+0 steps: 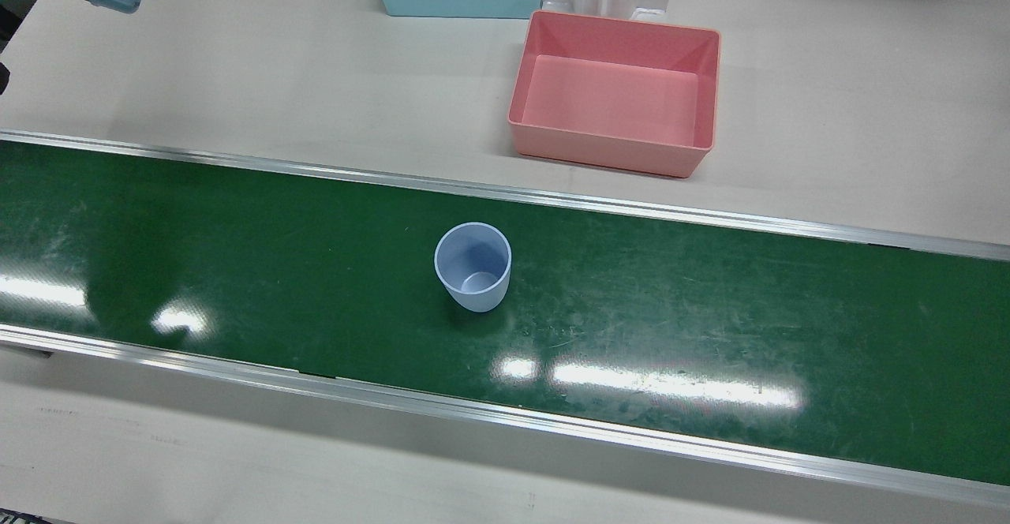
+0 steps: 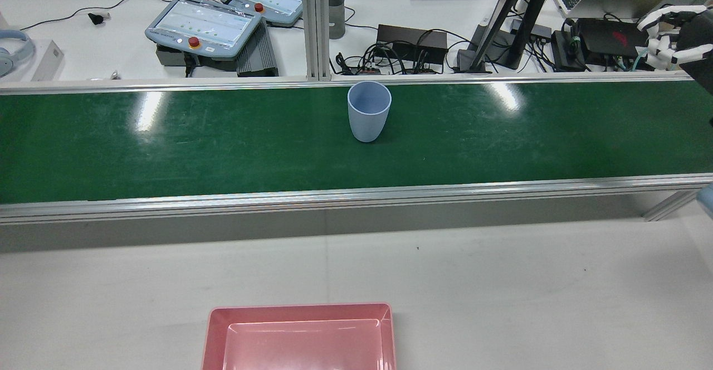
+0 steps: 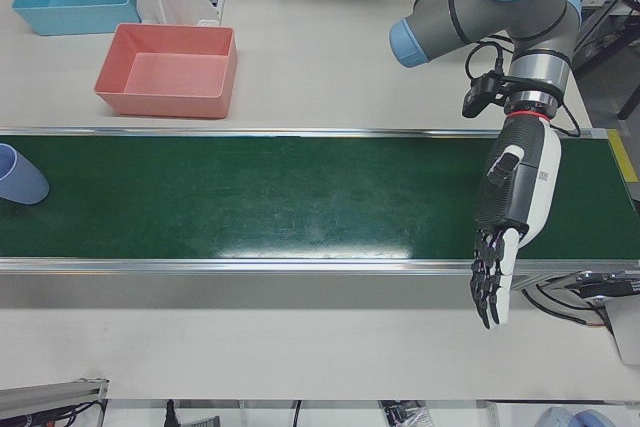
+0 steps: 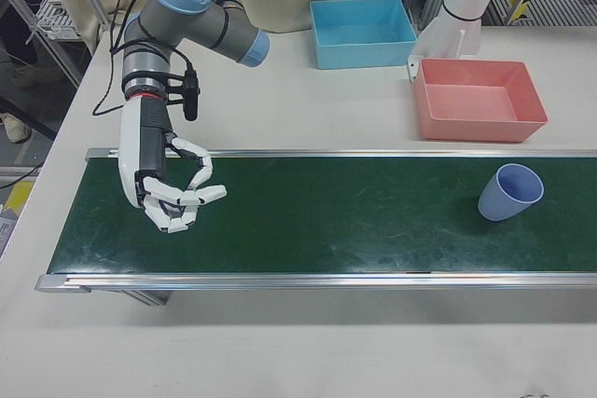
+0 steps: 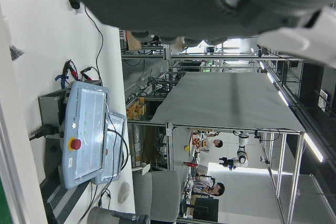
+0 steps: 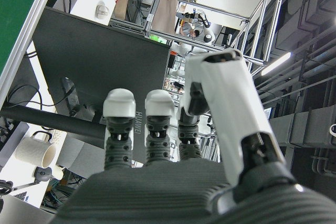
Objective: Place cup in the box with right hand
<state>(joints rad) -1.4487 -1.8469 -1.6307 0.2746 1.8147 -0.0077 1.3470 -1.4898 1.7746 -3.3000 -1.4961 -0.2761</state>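
Step in hand: the start, I judge; nothing is grasped, and the reach to the cup is not begun.
Right hand: the white-and-black many-fingered right hand [image 4: 173,195] hangs over one end of the long green conveyor belt [image 4: 308,212]; its fingers are apart and half curled, and it holds nothing.
Cup: the pale blue plastic cup [image 4: 509,192] stands upright, mouth up, near the middle of the belt, well apart from the right hand.
Box: the pink rectangular plastic box [image 4: 478,98] is empty and stands on the beige table beyond the belt, near the cup.
Other box: a light blue plastic box [image 4: 363,32] stands farther back.
Left hand: the left hand [image 3: 508,227] hangs at the other end of the belt with fingers straight and pointing nearly level, empty.
Next move: travel along the belt to the cup, fingers wide enough to go around its wall, without tipping it.
Views: the right-front view shows hand, cup and box together; the front view shows cup and boxes but no hand; the rear view shows only part of the right hand at its edge.
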